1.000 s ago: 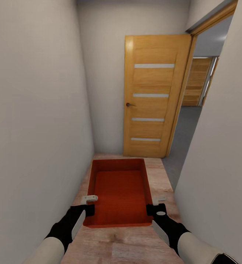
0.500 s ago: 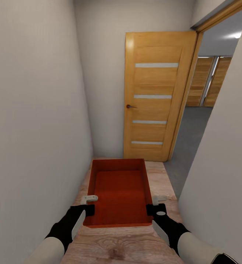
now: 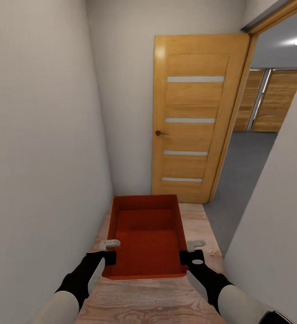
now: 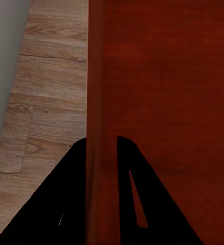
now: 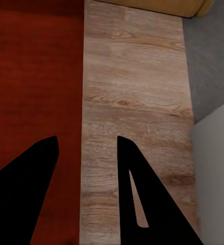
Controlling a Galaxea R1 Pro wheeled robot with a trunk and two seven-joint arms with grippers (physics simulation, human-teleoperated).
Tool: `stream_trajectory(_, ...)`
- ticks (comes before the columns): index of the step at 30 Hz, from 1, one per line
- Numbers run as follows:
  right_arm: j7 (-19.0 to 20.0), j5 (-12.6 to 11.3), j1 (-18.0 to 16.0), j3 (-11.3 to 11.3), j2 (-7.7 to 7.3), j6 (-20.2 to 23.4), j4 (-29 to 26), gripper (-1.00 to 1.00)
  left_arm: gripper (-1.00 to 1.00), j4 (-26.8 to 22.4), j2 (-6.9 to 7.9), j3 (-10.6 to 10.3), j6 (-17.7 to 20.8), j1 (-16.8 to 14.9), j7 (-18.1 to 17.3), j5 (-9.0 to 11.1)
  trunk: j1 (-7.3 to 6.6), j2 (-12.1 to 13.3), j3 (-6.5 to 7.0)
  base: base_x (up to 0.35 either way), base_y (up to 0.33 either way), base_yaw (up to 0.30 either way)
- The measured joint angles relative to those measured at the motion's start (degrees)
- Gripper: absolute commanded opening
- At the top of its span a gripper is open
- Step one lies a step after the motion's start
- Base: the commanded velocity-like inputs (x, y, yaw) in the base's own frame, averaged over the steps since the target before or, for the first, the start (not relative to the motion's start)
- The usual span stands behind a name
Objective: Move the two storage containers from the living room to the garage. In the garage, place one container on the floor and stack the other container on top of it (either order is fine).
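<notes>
I carry one red-orange storage container [image 3: 146,234] low in front of me, lifted over the wood-plank floor. My left gripper [image 3: 108,251] is shut on its left wall [image 4: 97,92], one finger inside and one outside. My right gripper [image 3: 189,252] straddles the right wall [image 5: 80,76] in the same way, its fingers [image 5: 137,184] spread wider than the left ones. The bin is empty. Through a doorway on the right I see the garage with its dark grey concrete floor [image 3: 247,166]. The second container is out of view.
I stand in a narrow hallway between white walls [image 3: 40,157]. An orange-brown door [image 3: 193,117] stands open ahead, its frame [image 3: 231,126] beside it. Wooden garage doors [image 3: 279,101] show at the back. A white wall [image 3: 274,234] bounds the right side.
The whole view has moved forward, so more of the garage shows through the doorway. The container and both grippers keep their places relative to me.
</notes>
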Motion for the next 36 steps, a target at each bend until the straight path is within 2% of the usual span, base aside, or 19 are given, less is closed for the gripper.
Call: stream_trajectory(36, 0.0, 0.0, 0.0, 0.0, 0.0, 0.0, 0.0, -1.0, -1.0, 0.0, 0.0, 0.0, 0.0, 0.0, 0.0, 0.0, 0.0, 0.0, 0.0, 0.323, 0.0, 0.0)
